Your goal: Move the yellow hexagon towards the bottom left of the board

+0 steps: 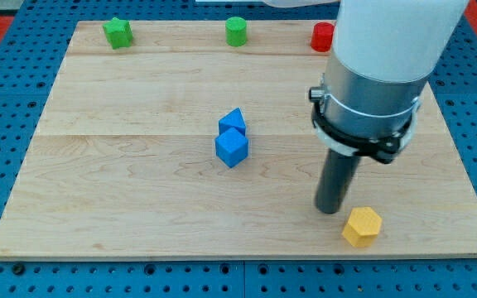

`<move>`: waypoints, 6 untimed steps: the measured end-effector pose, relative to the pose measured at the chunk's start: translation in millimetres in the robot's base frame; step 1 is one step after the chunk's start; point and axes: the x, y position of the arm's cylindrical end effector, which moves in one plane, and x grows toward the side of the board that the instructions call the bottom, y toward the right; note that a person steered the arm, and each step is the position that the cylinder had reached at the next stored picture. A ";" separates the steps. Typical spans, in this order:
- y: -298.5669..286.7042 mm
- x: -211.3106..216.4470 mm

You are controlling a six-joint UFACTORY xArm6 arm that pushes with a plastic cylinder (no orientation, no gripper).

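Note:
The yellow hexagon (pixel 362 227) lies near the board's bottom edge, towards the view's right. My tip (pixel 331 210) rests on the board just to the upper left of the hexagon, very close to it; I cannot tell if they touch. The dark rod rises from the tip into the grey and white arm body above.
Two blue blocks, a cube (pixel 232 148) and a smaller blue block (pixel 232 122) behind it, sit near the board's middle. A green star-like block (pixel 118 32), a green cylinder (pixel 236 31) and a red block (pixel 322 36), partly hidden by the arm, line the top edge. The wooden board (pixel 98 190) lies on a blue pegboard.

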 end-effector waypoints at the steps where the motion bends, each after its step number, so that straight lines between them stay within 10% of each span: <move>1: 75.8 -3.2; 3: 62.0 62.8; 6: -93.8 -0.1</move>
